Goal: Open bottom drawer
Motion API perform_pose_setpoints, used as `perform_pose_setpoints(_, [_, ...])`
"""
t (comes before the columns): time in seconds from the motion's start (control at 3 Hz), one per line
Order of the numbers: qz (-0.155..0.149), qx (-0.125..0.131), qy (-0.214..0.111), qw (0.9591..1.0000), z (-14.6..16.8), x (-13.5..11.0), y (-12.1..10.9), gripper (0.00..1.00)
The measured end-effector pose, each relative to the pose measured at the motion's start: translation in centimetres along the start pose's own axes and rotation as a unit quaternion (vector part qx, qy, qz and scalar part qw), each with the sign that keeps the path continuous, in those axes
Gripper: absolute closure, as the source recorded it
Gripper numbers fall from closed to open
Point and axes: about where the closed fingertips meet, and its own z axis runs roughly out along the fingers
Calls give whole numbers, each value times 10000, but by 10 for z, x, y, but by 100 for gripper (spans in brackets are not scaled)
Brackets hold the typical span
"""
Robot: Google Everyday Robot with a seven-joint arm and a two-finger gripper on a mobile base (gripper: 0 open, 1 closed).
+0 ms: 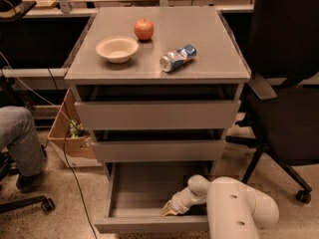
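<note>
The bottom drawer [149,224] of the grey cabinet is pulled well out, showing its wide shallow grey interior [142,190]. Its slim front lies at the bottom edge of the camera view. My gripper [170,209] reaches down into the drawer at its front right, just behind the front panel. The white arm [234,210] comes in from the lower right and hides the drawer's right corner. The middle drawer [158,151] and top drawer [157,114] above it stand a little ajar.
On the cabinet top [209,59] sit a red apple [144,29], a beige bowl [117,49] and a can lying on its side [177,58]. A black office chair [284,98] stands at the right. A person's leg [20,138], a cardboard box [67,131] and a cable are at the left.
</note>
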Motion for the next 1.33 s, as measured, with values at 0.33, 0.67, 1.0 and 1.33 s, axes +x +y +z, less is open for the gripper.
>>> perform_pose_setpoints(0.33, [61, -296, -209, 9993, -1, 1, 19, 100])
perform_pose_setpoints(0.67, [62, -297, -210, 9993, -1, 1, 19, 100])
perform_pose_setpoints(1.0, [89, -567, -437, 9974, -5, -3, 40, 100])
perform_pose_setpoints(1.33, [28, -829, -910, 9924, -20, -19, 69, 100])
